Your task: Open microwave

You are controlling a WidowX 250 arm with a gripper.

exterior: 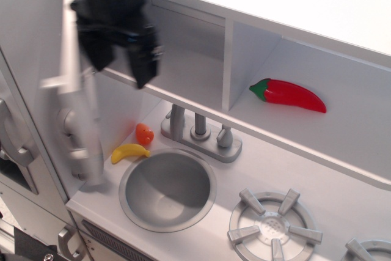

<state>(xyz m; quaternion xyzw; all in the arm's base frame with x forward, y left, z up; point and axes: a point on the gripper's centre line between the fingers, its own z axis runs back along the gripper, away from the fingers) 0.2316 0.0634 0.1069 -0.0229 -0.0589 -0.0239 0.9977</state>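
The microwave [189, 71] is the light-grey box compartment under the top shelf, and its inside is exposed. Its door [78, 90] is swung wide to the left, seen almost edge-on and motion-blurred, with the silver bar handle [90, 151] at its lower end. My black gripper [121, 64] hangs at the upper left, just right of the door and in front of the compartment's left end. Its fingers [144, 65] are spread apart with nothing between them. The door's window and buttons are hidden.
A red chili pepper [288, 95] lies in the right shelf bay. A yellow banana [129, 152] and an orange toy [144, 133] lie beside the round sink [168, 189]. The faucet [198, 131] stands behind the sink. A stove burner [272, 224] is at the front right.
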